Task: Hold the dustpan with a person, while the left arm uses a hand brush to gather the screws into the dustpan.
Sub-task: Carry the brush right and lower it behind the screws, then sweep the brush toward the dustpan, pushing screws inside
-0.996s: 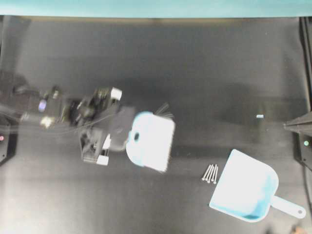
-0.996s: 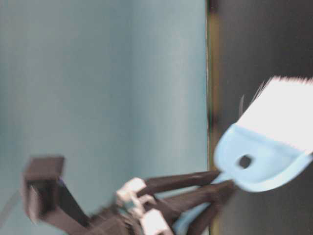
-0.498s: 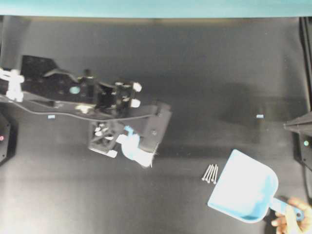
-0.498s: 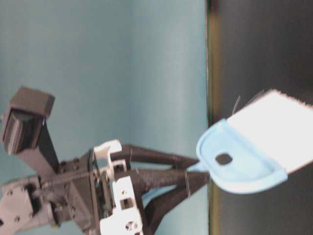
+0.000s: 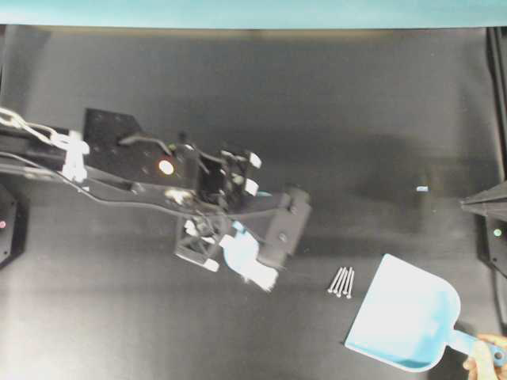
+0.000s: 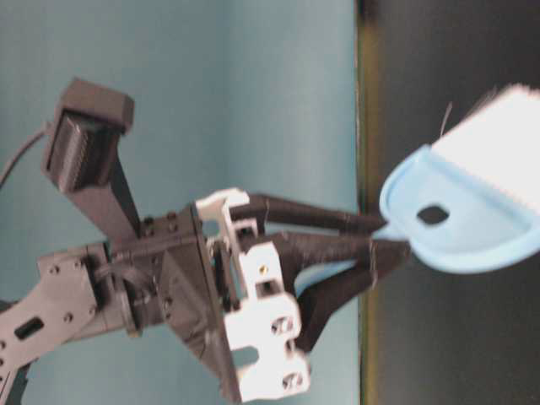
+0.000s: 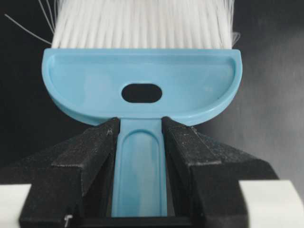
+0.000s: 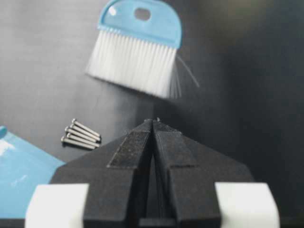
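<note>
The light blue hand brush [image 7: 142, 88] hangs bristles-down, its thin handle clamped in my left gripper [image 7: 140, 122]. From overhead, the left arm [image 5: 158, 170] reaches in from the left with the hand brush [image 5: 244, 255] over the table, left of the screws [image 5: 342, 282]. These lie side by side just off the mouth of the dustpan [image 5: 404, 324]. The person's hand [image 5: 485, 366] holds the dustpan's handle at the bottom right corner. My right gripper [image 8: 153, 121] is shut and empty at the right edge [image 5: 469, 204], facing the screws [image 8: 80, 134] and the hand brush [image 8: 140, 21].
The black table [image 5: 317, 103] ends at a teal wall [image 5: 253, 12] at the back. A small pale tape mark [image 5: 422, 188] lies to the right. The right arm's base [image 5: 495, 233] sits at the right edge.
My left arm has carried the brush right, toward the screws, turning its bristles down. The person's hand has taken the dustpan's handle and shifted the pan slightly down and right.
</note>
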`<state>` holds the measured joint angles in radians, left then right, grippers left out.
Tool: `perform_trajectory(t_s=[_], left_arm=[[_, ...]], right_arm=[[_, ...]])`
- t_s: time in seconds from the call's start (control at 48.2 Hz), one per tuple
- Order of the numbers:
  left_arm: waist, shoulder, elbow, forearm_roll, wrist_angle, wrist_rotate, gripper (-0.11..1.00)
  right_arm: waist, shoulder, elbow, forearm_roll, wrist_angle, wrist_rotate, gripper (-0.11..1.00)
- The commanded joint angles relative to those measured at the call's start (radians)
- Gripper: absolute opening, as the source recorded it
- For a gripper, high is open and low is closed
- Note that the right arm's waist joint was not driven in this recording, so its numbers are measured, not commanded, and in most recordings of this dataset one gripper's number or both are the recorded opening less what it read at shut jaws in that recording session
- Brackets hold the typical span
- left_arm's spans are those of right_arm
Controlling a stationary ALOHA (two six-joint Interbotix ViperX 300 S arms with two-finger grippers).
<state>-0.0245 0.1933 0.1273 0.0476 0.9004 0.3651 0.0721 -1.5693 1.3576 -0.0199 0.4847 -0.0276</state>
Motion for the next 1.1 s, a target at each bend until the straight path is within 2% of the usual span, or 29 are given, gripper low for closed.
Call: perform_trajectory(t_s=[0.0,0.145,0.456,0.747,1.079], left_arm=[[-0.009,0.020,-0.028,0.002,-0.057,-0.002,0.30],[-0.011,0.071,-0.035,0.000,-0.109,0.000,0.30],[-0.034,0.198,-0.150,0.000,-0.095,-0.003,0.30],[-0.058,0.293,-0.307,0.002,-0.100,0.008,0.30],[-0.075,0.385,-0.483,0.002,-0.110,0.055,0.30]], right_arm=[[0.000,0.005,-0.011,-0.002,-0.005,-0.005,-0.01],[0.000,0.005,-0.011,-0.002,-0.006,-0.005,-0.01],[0.000,0.005,-0.011,-0.002,-0.006,-0.005,-0.01],[0.000,0.005,-0.012,-0.002,-0.006,-0.005,-0.01],[0.000,0.005,-0.012,-0.002,-0.005,-0.005,-0.01]])
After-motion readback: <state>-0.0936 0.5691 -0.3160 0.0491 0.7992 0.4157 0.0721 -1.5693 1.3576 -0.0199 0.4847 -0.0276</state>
